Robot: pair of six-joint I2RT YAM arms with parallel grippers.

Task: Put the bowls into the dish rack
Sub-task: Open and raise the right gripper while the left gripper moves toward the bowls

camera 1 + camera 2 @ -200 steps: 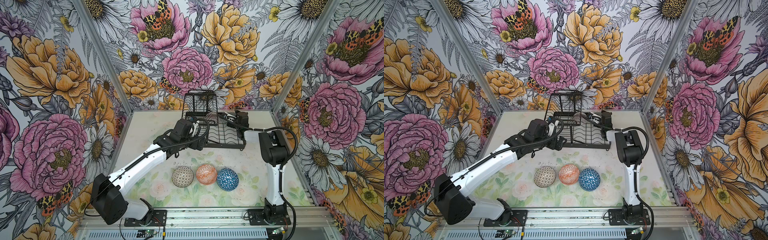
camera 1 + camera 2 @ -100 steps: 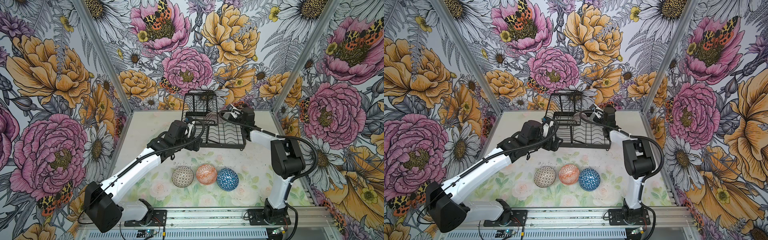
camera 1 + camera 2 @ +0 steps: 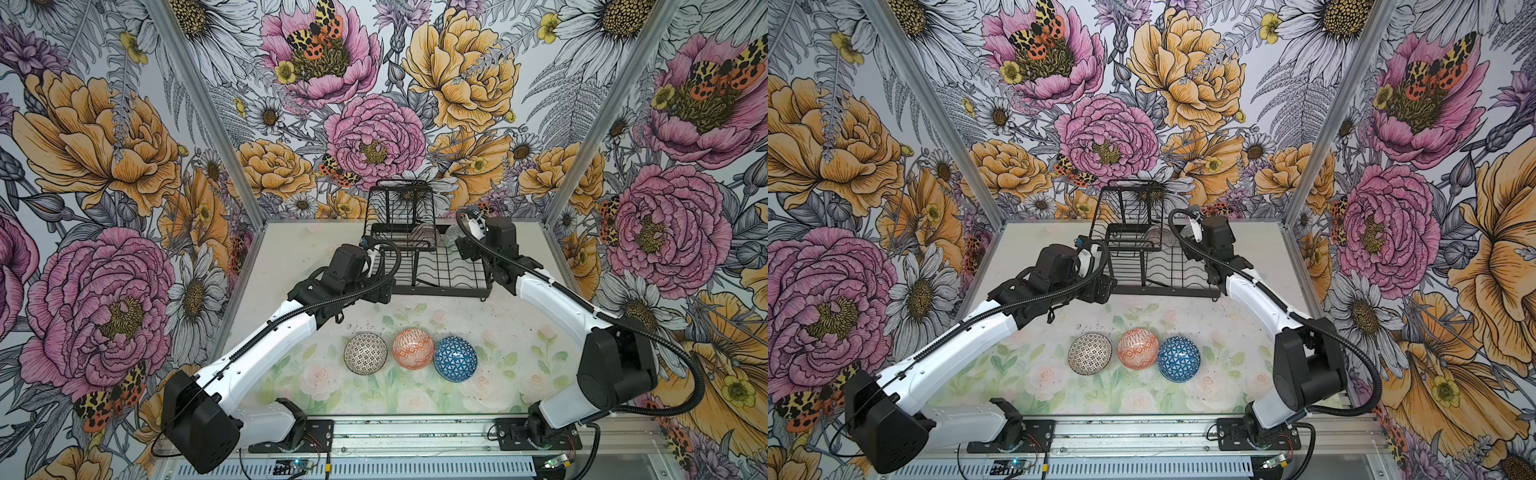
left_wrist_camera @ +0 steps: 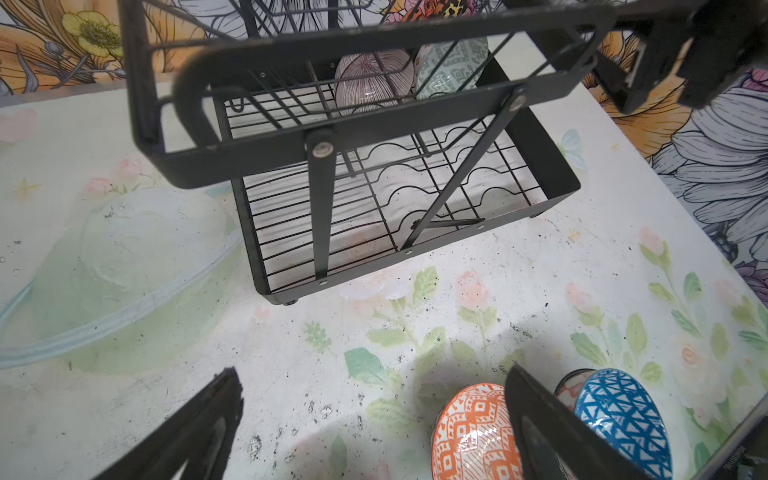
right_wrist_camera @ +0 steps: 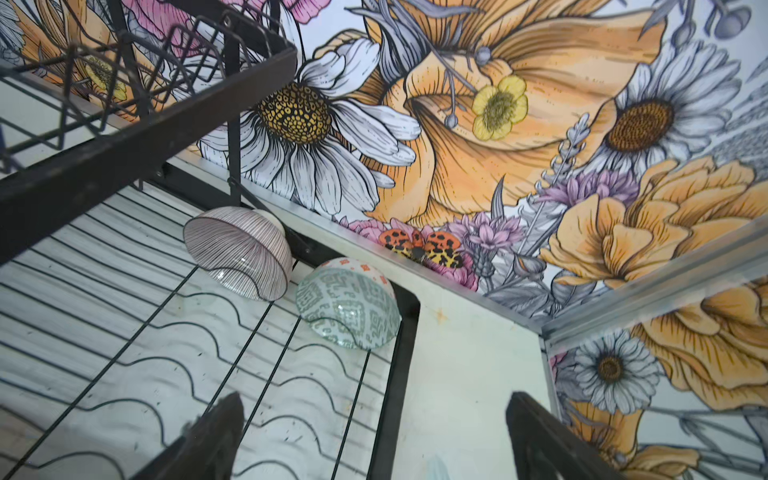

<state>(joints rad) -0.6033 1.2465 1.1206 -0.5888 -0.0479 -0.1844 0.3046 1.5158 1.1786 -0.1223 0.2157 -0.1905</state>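
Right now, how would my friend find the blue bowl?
Look for the black wire dish rack at the back of the table. In front of it three bowls sit in a row. The blue bowl is at the end on the right arm's side, beside the orange bowl, and alone wears blue triangles.

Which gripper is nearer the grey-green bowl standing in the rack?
Right. The right gripper hangs open just short of the grey-green bowl at the far right corner of the dish rack; the left gripper hovers open off its near left corner.
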